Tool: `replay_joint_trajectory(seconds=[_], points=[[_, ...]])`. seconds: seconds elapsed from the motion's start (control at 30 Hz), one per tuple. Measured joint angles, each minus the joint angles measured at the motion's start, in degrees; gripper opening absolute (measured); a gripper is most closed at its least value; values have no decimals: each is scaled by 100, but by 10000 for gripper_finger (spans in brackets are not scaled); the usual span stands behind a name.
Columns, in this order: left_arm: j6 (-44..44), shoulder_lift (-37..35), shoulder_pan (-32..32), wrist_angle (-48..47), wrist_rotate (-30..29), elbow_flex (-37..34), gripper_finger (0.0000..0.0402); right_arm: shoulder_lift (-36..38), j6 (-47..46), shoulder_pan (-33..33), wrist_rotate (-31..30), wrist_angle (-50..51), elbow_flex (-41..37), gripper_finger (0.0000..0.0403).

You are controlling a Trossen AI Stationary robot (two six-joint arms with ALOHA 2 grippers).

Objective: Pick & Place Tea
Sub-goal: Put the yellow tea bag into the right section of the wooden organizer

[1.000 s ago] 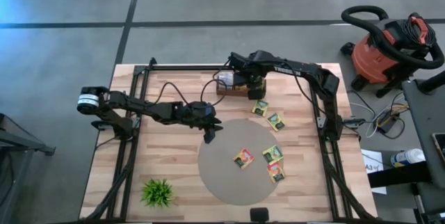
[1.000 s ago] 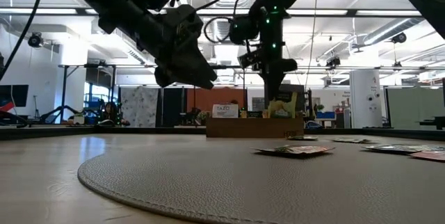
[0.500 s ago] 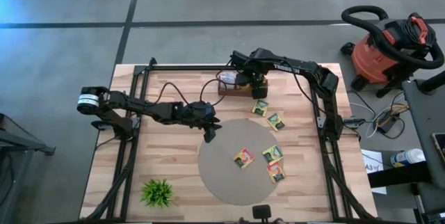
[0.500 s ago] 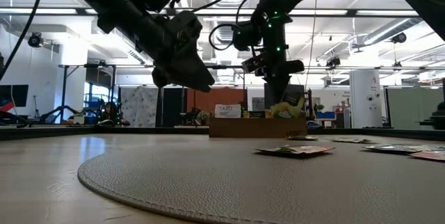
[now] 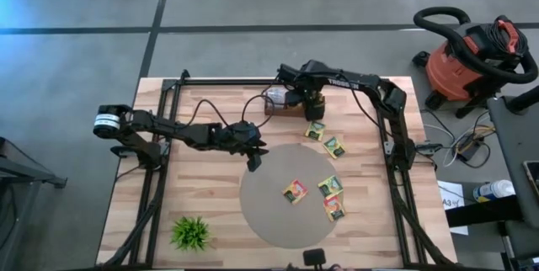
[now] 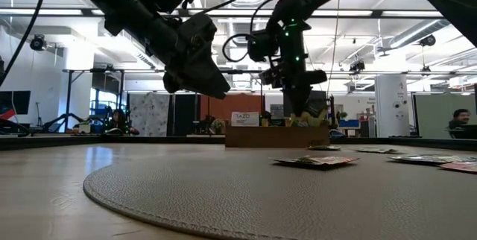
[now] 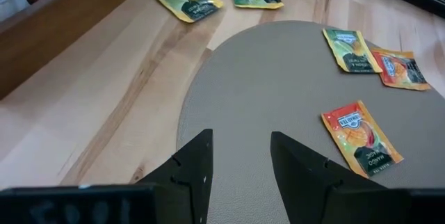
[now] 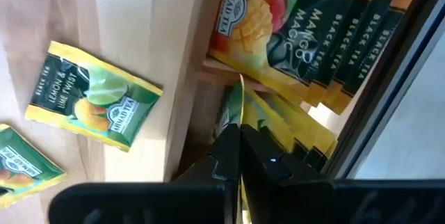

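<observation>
Your right pincer is clamped on the top edge of a sachet it holds upright inside the box, just ahead of the row of filed sachets. Your left pincer hangs with jaws apart over the mat, and five loose sachets lie beyond its fingers, three on the mat and two on the bare tabletop. Judge each sachet as light, thin, floppy and slick: pinch it by one edge, because a flat-lying one gives the fingers little to catch.
</observation>
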State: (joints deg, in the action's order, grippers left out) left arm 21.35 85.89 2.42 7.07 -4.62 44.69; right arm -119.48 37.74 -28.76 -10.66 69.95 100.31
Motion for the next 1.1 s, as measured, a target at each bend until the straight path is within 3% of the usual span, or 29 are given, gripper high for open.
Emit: replay_joint_trajectory(seconds=[0.33,0.6,0.87,1.1], points=[[-27,0,14,175,1,-2,140,134,-515,259,109,329,350,8],[-507,0,111,451,-29,275,140,424,-1331,760,1577,694,1100,8],[-1087,0,133,483,-349,841,140,435,-1335,1558,1674,787,1179,8],[-1108,0,128,376,-361,861,140,434,-1495,1736,1574,773,1141,8]])
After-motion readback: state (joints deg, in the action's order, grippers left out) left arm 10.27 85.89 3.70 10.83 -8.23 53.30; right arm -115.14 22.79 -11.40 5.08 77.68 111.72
